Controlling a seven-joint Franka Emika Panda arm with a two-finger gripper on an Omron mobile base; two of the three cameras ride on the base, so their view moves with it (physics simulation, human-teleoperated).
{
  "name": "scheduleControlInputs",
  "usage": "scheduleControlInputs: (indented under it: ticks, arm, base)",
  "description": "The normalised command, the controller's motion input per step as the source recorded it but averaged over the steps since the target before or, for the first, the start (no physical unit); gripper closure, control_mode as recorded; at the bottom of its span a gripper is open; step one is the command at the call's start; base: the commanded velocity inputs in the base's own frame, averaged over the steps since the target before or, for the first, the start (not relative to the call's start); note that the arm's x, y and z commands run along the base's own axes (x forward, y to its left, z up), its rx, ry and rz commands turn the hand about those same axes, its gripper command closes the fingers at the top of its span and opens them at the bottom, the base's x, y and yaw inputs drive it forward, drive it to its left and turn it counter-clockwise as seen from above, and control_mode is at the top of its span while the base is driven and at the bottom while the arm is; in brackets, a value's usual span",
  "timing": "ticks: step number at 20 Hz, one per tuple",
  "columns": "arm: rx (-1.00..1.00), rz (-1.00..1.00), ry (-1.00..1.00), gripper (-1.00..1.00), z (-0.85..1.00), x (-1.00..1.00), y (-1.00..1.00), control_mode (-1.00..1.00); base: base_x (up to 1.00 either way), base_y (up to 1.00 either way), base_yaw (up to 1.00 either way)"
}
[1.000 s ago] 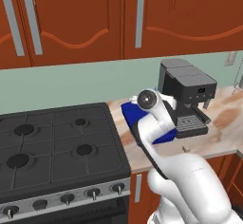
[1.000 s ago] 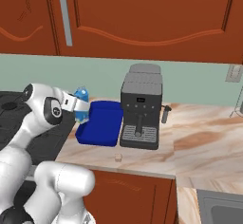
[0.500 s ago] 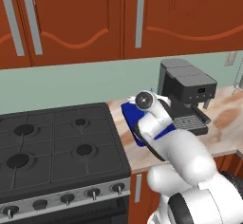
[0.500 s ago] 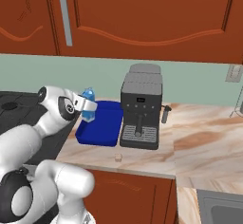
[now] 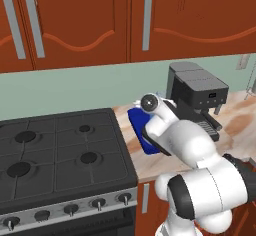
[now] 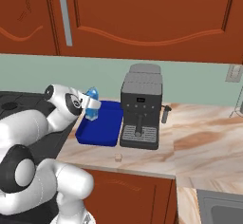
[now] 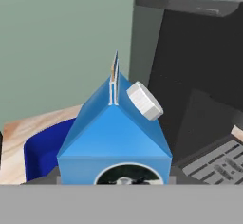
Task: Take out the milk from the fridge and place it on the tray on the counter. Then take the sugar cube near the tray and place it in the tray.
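The milk (image 6: 91,103) hung upright in the gripper (image 6: 93,109), carried above the left part of the tray (image 6: 105,126) in the right base view; in the hand view the carton (image 7: 115,137) filled the lower centre, gable and white cap up, with the jaws clenched on its sides as far as the frames let me judge. The tray lay on the counter (image 6: 199,137), with the black coffee machine (image 6: 140,111) just beside it at 3 o'clock and the stove (image 5: 55,152) at 9 o'clock. The sugar cube (image 6: 118,157) sat at about 5 o'clock from the tray, near the counter's front edge. To set the carton down well, my judgement was that it should be kept vertical, lowered straight into the tray's open floor clear of the raised rim and the machine, and let go only once its base rested flat, since a tall narrow carton tips easily.
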Motion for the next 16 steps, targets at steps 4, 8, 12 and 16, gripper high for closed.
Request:
scheduleControlInputs:
  ticks: [4,8,12,16]
  arm:
    - [0.00,0.00,0.02,1.00,-0.02,0.33,0.00,-1.00]
    - [0.00,0.00,0.00,1.00,-0.06,0.15,0.00,-1.00]
    - [0.00,0.00,0.00,1.00,-0.21,0.00,0.00,-1.00]
    - [0.00,0.00,0.00,1.00,-0.30,0.00,0.00,-1.00]
  base:
    - [0.00,0.00,0.00]
    - [0.00,0.00,0.00]
    - [0.00,0.00,0.00]
    - [0.00,0.00,0.00]
